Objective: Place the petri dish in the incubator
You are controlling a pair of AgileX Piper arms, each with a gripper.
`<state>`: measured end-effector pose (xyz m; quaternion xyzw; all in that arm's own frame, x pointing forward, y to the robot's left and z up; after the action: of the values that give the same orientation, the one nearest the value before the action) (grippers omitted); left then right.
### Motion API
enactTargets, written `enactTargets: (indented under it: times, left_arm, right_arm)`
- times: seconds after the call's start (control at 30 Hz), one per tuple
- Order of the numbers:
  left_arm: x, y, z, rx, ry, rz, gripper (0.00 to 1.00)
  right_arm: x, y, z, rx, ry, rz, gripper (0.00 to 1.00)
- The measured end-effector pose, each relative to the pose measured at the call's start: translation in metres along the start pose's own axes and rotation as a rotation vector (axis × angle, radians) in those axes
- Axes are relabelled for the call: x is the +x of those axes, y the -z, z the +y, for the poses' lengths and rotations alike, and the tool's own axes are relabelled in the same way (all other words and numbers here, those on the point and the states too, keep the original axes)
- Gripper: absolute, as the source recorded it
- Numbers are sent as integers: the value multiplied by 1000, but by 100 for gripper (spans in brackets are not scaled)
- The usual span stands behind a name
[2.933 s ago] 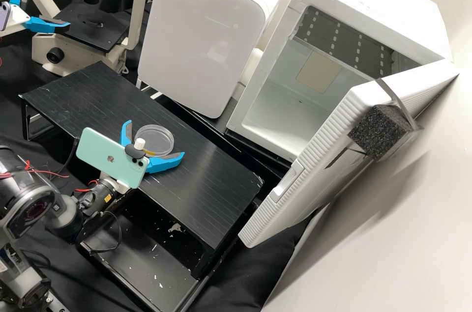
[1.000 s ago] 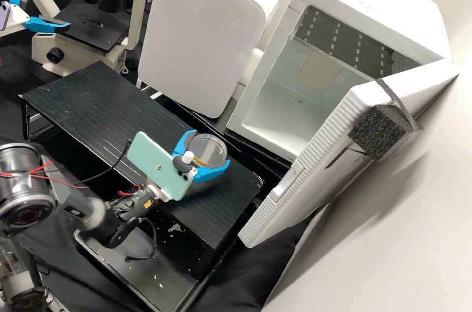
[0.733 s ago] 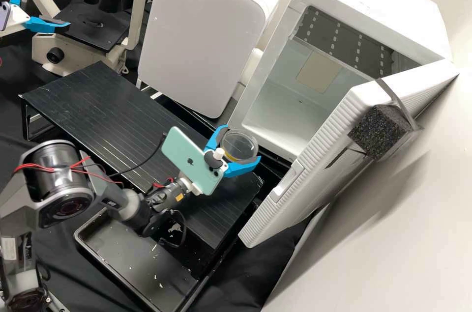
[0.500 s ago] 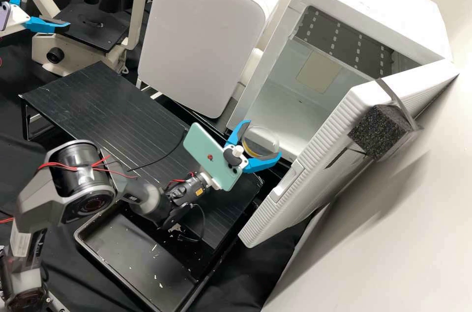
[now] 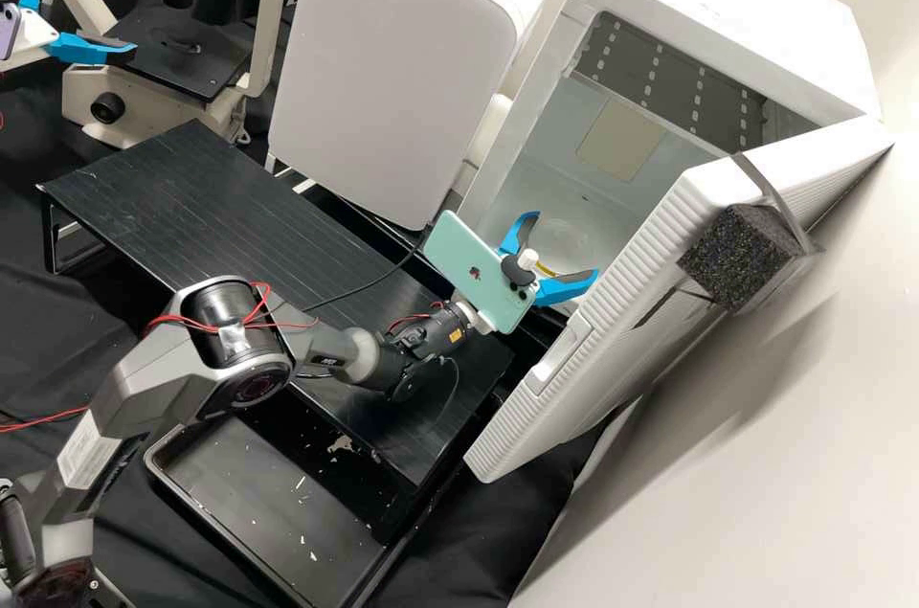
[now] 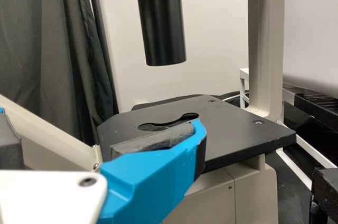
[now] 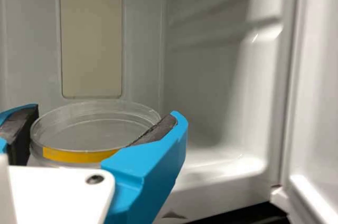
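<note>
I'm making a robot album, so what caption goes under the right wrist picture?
The right gripper holds a clear petri dish with a yellow strip at the open white incubator.

The microscope (image 5: 271, 14) is cut off by the high view's top edge. The petri dish (image 7: 95, 129) is partly hidden behind the right hand (image 5: 560, 245).
</note>
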<state>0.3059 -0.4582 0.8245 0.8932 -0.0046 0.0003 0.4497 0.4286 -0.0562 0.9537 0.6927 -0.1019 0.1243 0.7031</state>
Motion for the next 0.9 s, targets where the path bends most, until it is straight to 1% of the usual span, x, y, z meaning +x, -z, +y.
enactTargets:
  times: [0.27,0.57,0.6,0.7,0.77,0.9]
  left_arm:
    - [0,0,0,0,0,0,100]
    - [0,0,0,0,0,0,100]
    - [0,0,0,0,0,0,100]
    - [0,0,0,0,0,0,100]
    - [0,0,0,0,0,0,100]
    - [0,0,0,0,0,0,100]
  right_arm:
    - [23,-11,-12,-2,38,-42,0]
    - [28,-11,-15,8,30,-41,0]
    - [28,-12,-15,8,30,-41,100]
    - [28,-11,-16,8,32,-40,100]
    - [28,-11,-16,2,32,-40,100]
    - [28,-11,-15,5,29,-42,100]
